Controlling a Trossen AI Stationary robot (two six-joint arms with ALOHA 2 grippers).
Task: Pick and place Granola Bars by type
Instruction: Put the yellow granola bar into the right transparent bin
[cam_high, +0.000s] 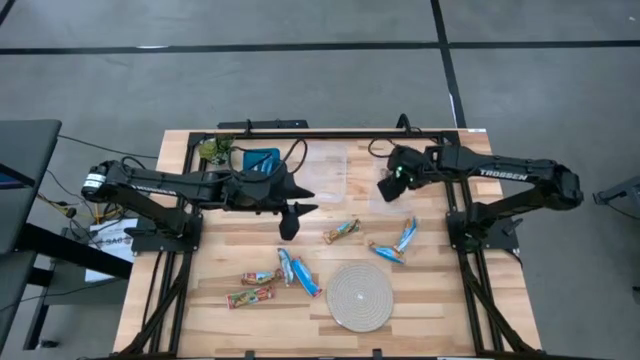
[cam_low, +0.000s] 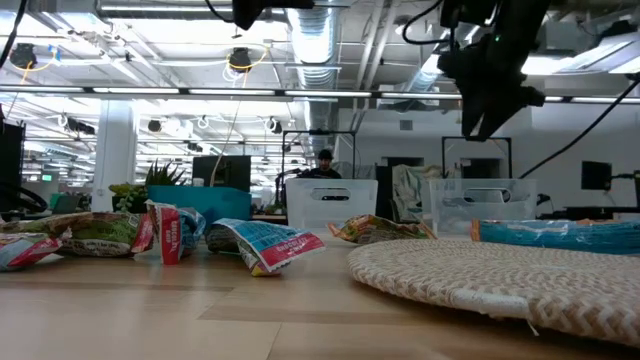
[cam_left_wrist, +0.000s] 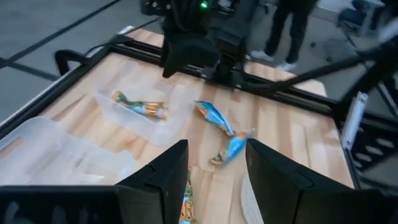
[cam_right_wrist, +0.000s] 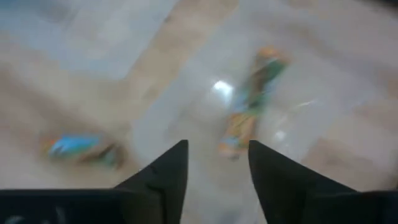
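Granola bars lie scattered on the wooden table: four bright blue ones (cam_high: 297, 271), two red-green-brown ones (cam_high: 252, 287) and one tan-gold and teal one. One more tan-gold bar (cam_left_wrist: 140, 106) lies inside a clear tray (cam_left_wrist: 134, 115) on the far side of the table. My right gripper (cam_high: 390, 185) hovers open above that tray, and its blurred wrist view shows the bar (cam_right_wrist: 252, 102) below it. My left gripper (cam_high: 290, 222) hangs open above the table's middle, holding nothing.
A round white woven disc (cam_high: 360, 296) lies near the table's near edge. A second clear tray (cam_high: 325, 172) sits beside the first. A teal object (cam_high: 262, 160) and cables lie at the far left. A black frame (cam_high: 320, 133) borders the table. A person stands beyond it (cam_low: 325, 165).
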